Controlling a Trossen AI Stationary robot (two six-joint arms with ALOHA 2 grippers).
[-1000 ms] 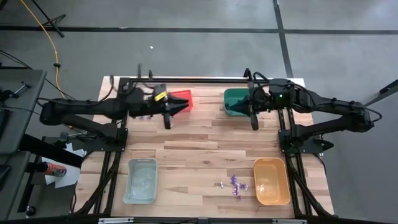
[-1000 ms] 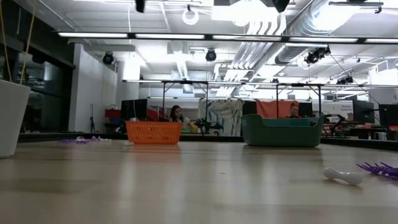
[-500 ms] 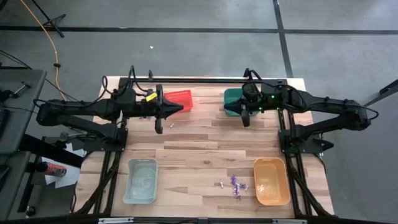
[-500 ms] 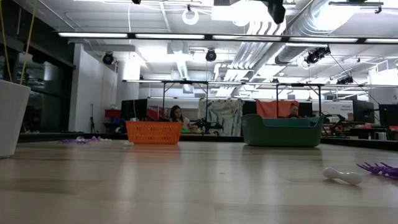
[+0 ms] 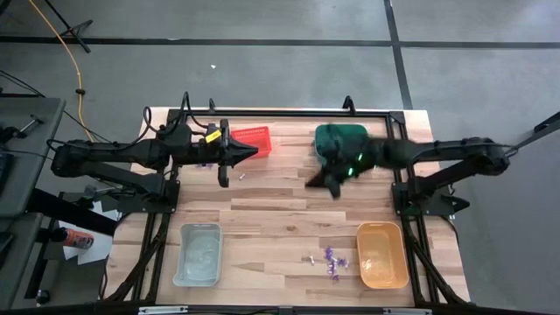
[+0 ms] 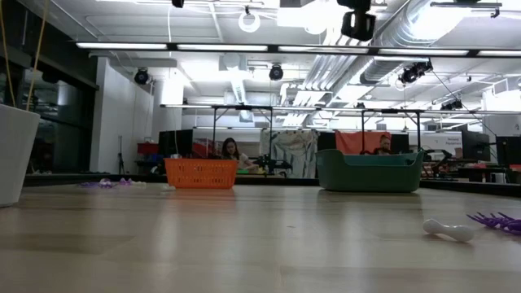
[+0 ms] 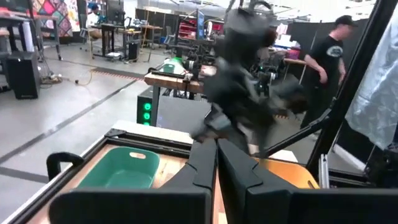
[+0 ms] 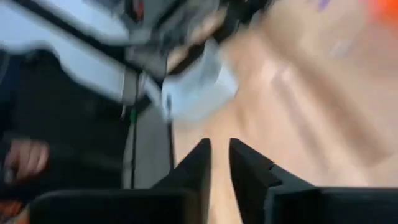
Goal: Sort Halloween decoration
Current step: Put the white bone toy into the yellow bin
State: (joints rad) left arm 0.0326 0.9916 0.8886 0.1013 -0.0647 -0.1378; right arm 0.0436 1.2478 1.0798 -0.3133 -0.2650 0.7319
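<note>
open industrial robotics lab: exposed ceiling ducts (image 6: pixel 423 32), strip lights, grey concrete floor (image 5: pixel 262 79), workbenches and equipment racks behind.

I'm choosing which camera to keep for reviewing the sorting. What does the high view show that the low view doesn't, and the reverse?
Only the high view shows both arms whole, the left pincer near the red bin, the clear bin and the right pincer, blurred.

Only the low view shows the room behind and a white trinket on the wood.

Both show the green bin, the red bin and the purple trinkets.
</note>
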